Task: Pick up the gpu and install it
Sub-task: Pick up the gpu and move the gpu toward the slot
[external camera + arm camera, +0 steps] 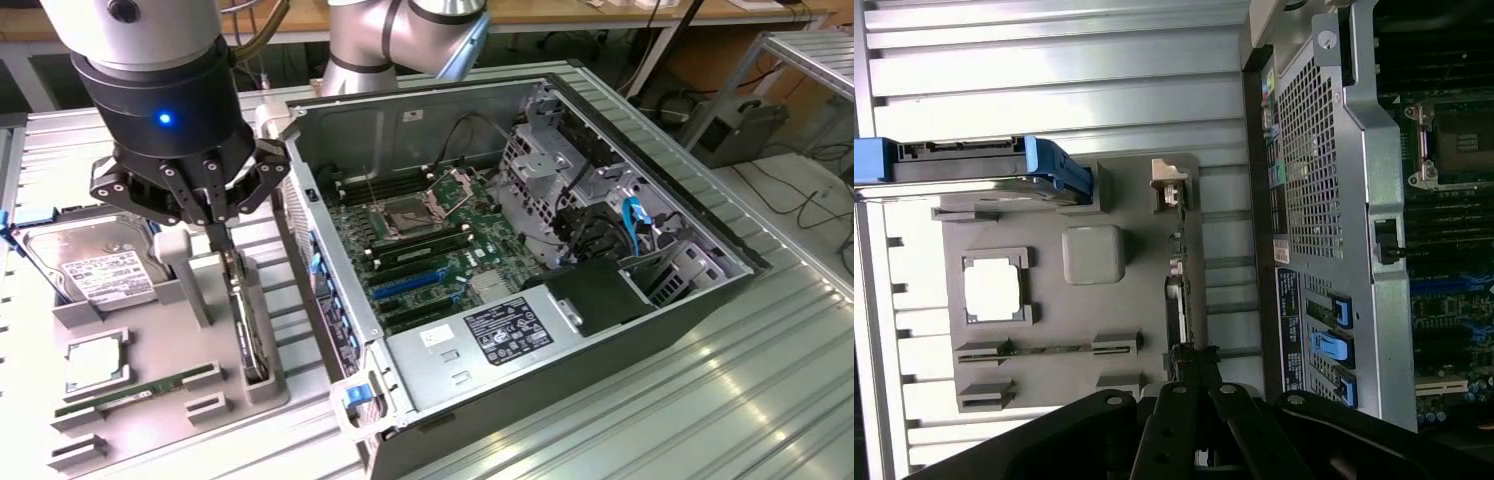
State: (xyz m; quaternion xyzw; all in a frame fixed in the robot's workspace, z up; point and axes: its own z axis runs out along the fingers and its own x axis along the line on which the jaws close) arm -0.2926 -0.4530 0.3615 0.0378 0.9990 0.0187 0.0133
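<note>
**A:** Where does the gpu sit relative to the computer case?

**B:** Just beside it, outside. It stands on edge in a slot of the grey holder tray, along the tray's side nearest the case. Further from the case, the same tray holds a hard drive.

**A:** And its long axis?

**B:** It runs alongside the case wall that faces the tray, the one with the blue clips. In the wrist view the gpu is a thin dark line running straight away from the fingers.

**A:** So where is the gripper?

**B:** Directly above the card and reaching down to its top edge. It is over one end, not the middle. The rest of the card's length stretches away from it alongside the case wall.

**A:** Fingers released or clenched?

**B:** Clenched, drawn right together. In the wrist view the gripper meets exactly on the card's line, so I judge they pinch its upper edge. The contact itself is too small to confirm.

**A:** Has it lifted?

**B:** It doesn't look so. The card's lower edge sits down in the tray slot.

**A:** And the case?

**B:** It lies open on the worktop. The blue expansion slots are inside, across that same wall from the card. No card sits in them.
</note>
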